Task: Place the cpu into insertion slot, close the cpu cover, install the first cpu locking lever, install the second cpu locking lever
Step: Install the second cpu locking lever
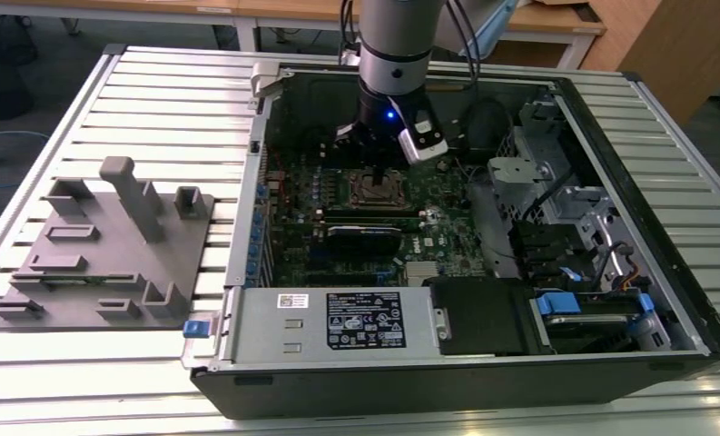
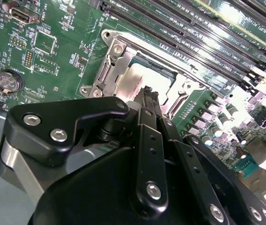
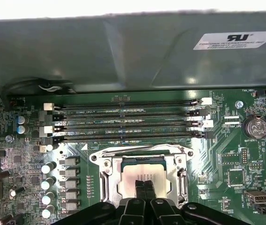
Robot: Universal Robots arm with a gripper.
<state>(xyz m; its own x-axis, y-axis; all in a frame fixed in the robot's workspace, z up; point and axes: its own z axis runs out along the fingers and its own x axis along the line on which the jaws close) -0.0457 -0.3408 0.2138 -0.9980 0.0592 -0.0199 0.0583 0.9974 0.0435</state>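
Both wrist views show the gripper (image 3: 144, 180), fingers pressed together and empty, poised just above the cpu (image 3: 142, 180). The chip sits in the insertion slot (image 3: 143, 185) under the cpu cover (image 3: 114, 180), seemingly ready for pressing.

cpu (image 3: 133, 180) in insertion slot (image 3: 106, 174)

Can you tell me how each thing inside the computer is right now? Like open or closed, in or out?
cpu: sitting in the insertion slot.
cpu cover: closed down around the cpu.
gripper: fingers shut together, tips just over the cpu.
computer case: side open, motherboard showing.
long memory slots: mostly empty.
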